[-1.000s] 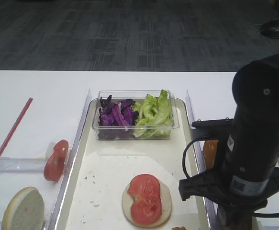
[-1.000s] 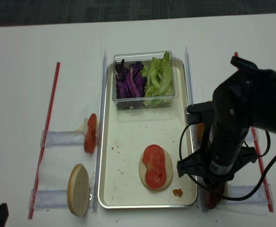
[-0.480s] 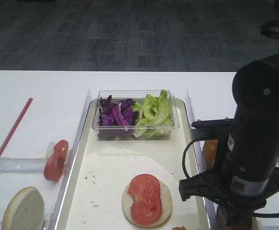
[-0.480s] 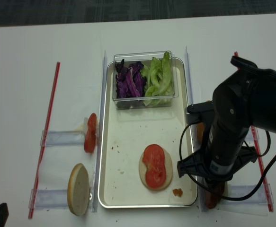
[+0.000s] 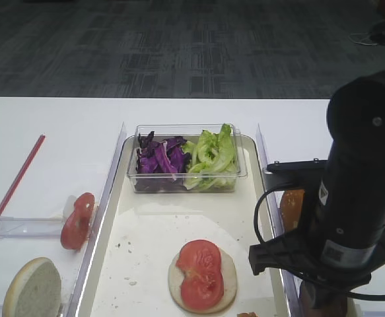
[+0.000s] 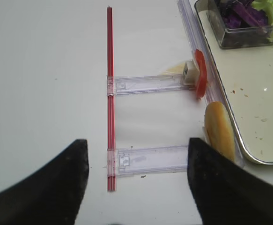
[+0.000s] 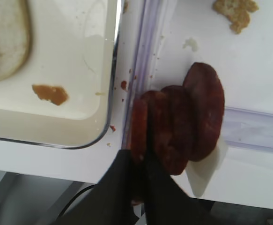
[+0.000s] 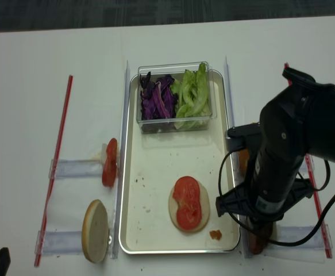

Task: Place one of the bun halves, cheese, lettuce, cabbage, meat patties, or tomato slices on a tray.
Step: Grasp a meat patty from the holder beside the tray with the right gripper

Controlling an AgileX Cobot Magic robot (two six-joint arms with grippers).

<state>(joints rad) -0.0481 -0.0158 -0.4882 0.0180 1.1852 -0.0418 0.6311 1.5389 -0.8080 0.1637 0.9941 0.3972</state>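
Three dark red meat patties (image 7: 192, 112) stand on edge in a clear rack just right of the tray (image 7: 70, 70). My right gripper (image 7: 138, 157) is shut on the leftmost patty (image 7: 138, 126), one black finger on each face. From above the right arm (image 5: 357, 198) hides that gripper; only the patties (image 8: 259, 238) peek out below it. On the cream tray (image 5: 146, 224) lies a bun half topped with two tomato slices (image 5: 199, 274). My left gripper (image 6: 137, 154) hangs open over the table left of the tray, holding nothing.
A clear box at the tray's far end holds purple cabbage (image 5: 160, 158) and green lettuce (image 5: 212, 155). Left racks carry a tomato slice (image 5: 78, 220) and a bun half (image 5: 32, 289). A red rod (image 6: 110, 93) lies further left. An orange-brown piece (image 5: 291, 206) sits behind the right arm.
The right arm has shifted slightly to the right over the patties. Food on the tray and on the left racks has not moved.
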